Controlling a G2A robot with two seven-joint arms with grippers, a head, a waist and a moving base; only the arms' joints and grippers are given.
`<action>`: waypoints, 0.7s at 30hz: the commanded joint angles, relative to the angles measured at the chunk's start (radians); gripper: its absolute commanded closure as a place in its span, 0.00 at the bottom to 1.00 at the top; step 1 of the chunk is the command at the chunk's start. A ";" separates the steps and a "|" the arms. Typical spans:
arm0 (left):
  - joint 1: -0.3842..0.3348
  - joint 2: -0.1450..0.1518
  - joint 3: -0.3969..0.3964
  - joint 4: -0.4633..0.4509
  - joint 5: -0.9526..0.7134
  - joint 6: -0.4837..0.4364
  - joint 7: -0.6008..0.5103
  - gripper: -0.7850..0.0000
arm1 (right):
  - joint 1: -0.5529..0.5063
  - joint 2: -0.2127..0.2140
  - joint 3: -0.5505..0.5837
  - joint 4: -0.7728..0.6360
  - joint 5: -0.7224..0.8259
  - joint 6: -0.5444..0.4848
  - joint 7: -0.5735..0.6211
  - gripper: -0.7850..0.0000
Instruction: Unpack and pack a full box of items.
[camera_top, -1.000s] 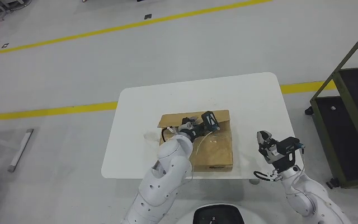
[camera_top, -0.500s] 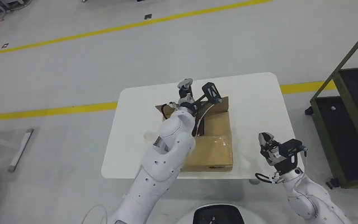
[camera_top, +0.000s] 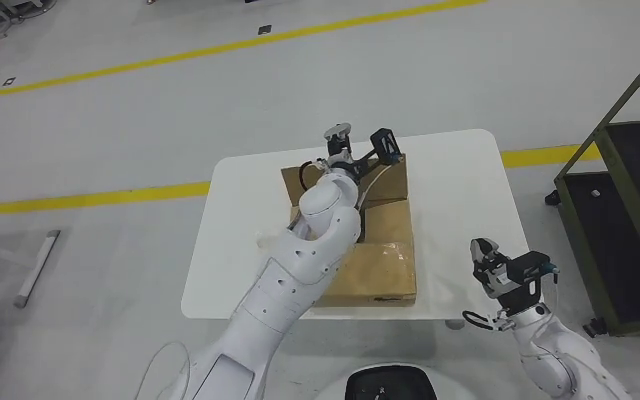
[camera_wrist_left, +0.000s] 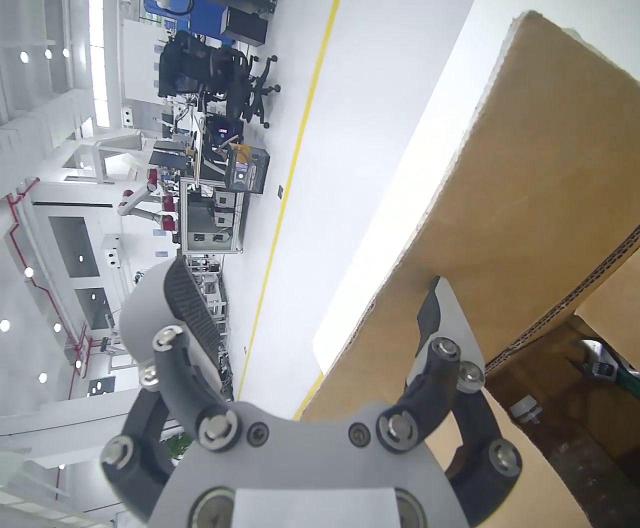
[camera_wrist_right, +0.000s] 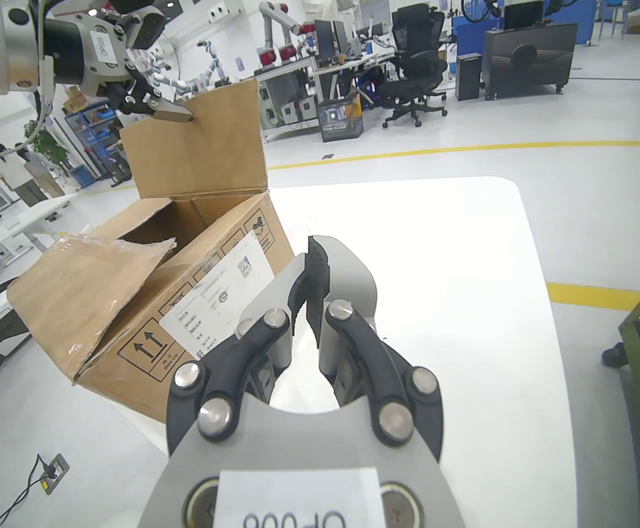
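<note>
A brown cardboard box (camera_top: 375, 265) sits mid-table, its label side (camera_wrist_right: 215, 300) facing my right gripper. Its far flap (camera_top: 385, 180) stands raised (camera_wrist_right: 195, 145). My left gripper (camera_top: 360, 145) is open at that flap's top edge, with one finger (camera_wrist_left: 442, 310) against the cardboard and the other finger (camera_wrist_left: 190, 300) out in the air. The near flap (camera_wrist_right: 90, 270) lies partly down with torn tape. Inside the box I see a wrench-like tool (camera_wrist_left: 600, 365) with a green handle. My right gripper (camera_wrist_right: 312, 287) is shut on nothing, hovering at the table's front right (camera_top: 508, 268).
The white table (camera_top: 450, 170) has bare surface right of the box and behind it. A green-framed cart (camera_top: 610, 200) stands off the table's right side. A floor socket (camera_wrist_right: 52, 472) lies below the table's front edge.
My left arm swung from over the box's middle to its far side, and the far flap went from flat to raised. My right gripper drifted slightly toward the front right.
</note>
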 joint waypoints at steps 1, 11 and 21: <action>-0.013 -0.011 0.012 0.044 -0.009 0.016 0.000 0.00 | 0.000 0.000 -0.003 -0.003 -0.001 0.002 0.002 1.00; -0.055 -0.057 0.068 0.195 0.002 0.054 0.002 0.00 | 0.003 -0.001 -0.006 -0.003 0.001 0.004 0.004 1.00; -0.075 -0.079 0.062 0.259 0.004 0.072 0.023 0.00 | 0.008 -0.002 -0.006 0.006 0.009 0.000 0.004 1.00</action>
